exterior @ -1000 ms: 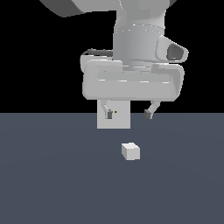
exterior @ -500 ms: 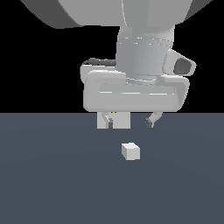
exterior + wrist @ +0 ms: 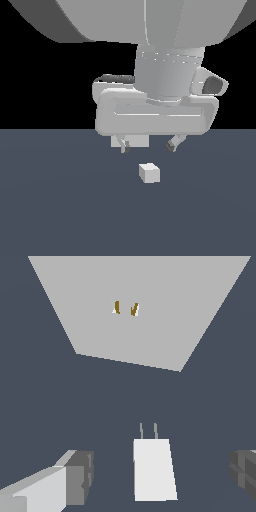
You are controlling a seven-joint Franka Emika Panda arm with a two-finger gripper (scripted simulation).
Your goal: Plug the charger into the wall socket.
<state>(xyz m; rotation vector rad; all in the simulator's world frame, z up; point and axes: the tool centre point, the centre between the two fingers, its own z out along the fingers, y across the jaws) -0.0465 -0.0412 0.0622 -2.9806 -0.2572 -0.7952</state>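
Observation:
The charger [image 3: 149, 172], a small white-grey cube, rests on the dark floor just below and in front of my gripper [image 3: 148, 146]. In the wrist view the charger [image 3: 154, 468] lies between the two spread fingers [image 3: 80, 476], untouched, its two prongs pointing toward the wall socket [image 3: 137, 311]. My gripper [image 3: 161, 473] is open. The socket is a light-grey upright panel with two yellowish holes at its centre. In the exterior view only a sliver of the wall socket [image 3: 136, 141] shows behind the hand.
The dark blue-grey floor [image 3: 60, 210] spreads around the charger. The arm's large body [image 3: 165, 75] fills the upper part of the exterior view.
The gripper has come lower and shifted toward the exterior view's right, now straddling the spot above the charger and covering most of the socket. The charger has not moved.

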